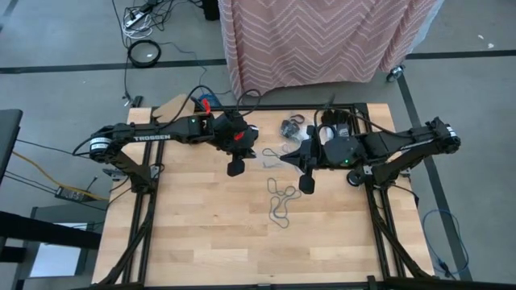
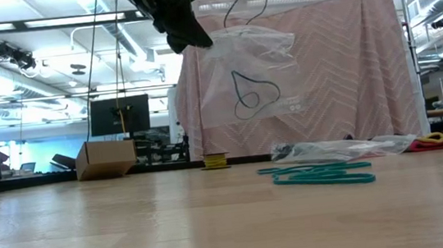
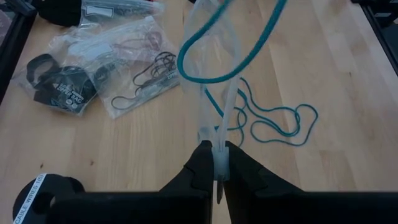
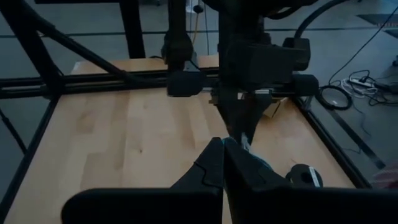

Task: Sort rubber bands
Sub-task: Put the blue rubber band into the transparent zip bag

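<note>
So the left tool (image 3: 217, 177) is pinched tight on the edge of a clear plastic bag (image 2: 248, 63), holding it up off the table (image 1: 201, 234), and you can see a teal rubber band (image 3: 217, 62) hanging inside the bag. Right tool (image 4: 224, 163) is fully closed with a teal rubber band in it, hovering near the left one. More teal rubber bands (image 3: 273, 121) lie in a loose tangle on the wood, and other bags (image 3: 124, 68) with dark bands sit at the table's far edge by the curtain (image 1: 322, 40).
</note>
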Controlling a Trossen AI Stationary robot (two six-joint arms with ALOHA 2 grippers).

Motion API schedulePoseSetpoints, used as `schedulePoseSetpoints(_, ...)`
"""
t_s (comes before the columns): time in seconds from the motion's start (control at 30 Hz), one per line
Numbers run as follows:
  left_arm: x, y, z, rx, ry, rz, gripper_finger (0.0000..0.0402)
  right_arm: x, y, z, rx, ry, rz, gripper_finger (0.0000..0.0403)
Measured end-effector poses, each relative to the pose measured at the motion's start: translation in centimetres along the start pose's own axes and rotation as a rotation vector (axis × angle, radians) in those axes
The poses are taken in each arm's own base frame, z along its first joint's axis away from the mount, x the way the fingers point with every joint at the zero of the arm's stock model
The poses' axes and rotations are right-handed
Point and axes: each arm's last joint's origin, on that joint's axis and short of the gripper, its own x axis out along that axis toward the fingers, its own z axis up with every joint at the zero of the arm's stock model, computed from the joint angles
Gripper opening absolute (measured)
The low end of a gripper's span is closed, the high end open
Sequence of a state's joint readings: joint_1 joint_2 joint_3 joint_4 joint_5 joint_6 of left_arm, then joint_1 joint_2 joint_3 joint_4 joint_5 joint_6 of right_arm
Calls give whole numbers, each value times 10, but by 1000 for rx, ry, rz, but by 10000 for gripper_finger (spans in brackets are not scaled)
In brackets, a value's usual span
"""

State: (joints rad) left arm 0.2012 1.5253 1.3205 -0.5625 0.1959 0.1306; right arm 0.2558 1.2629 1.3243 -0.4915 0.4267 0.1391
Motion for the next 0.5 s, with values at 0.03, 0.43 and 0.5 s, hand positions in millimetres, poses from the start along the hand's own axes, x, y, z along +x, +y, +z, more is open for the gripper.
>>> schedulePoseSetpoints(0.03,0,0,0,0,0,0,26,0,0,0,1,0,0,0)
schedulePoseSetpoints(0.43,0,0,-1,13,13,-2,26,-4,8,-5,54,34,14,0)
schedulePoseSetpoints(0.5,0,0,-1,14,13,-2,26,-5,9,-6,63,39,5,0)
